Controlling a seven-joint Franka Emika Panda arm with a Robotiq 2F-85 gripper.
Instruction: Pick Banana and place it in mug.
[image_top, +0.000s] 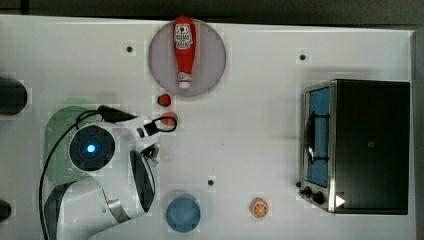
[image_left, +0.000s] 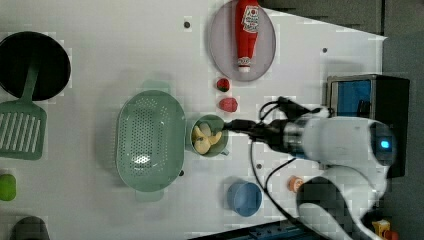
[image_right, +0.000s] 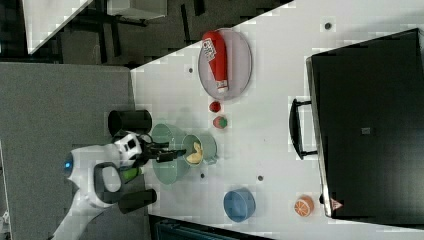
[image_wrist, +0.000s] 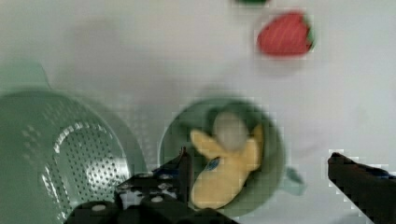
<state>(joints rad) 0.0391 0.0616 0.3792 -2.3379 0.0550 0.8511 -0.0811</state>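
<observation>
Already the peeled yellow toy banana (image_wrist: 224, 163) is seen lying inside the small mint-green mug (image_wrist: 268, 140), released by the spread tool (image_wrist: 259, 170), so only withdrawal is judged left.

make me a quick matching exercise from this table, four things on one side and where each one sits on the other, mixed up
Things:
1. banana
2. ketchup bottle
3. orange slice
4. spatula

Places:
A. lying on the grey plate
B. bare table, near the toaster oven
C. inside the mug
D. beside the black pan

Pairs: 1-C, 2-A, 3-B, 4-D
</observation>
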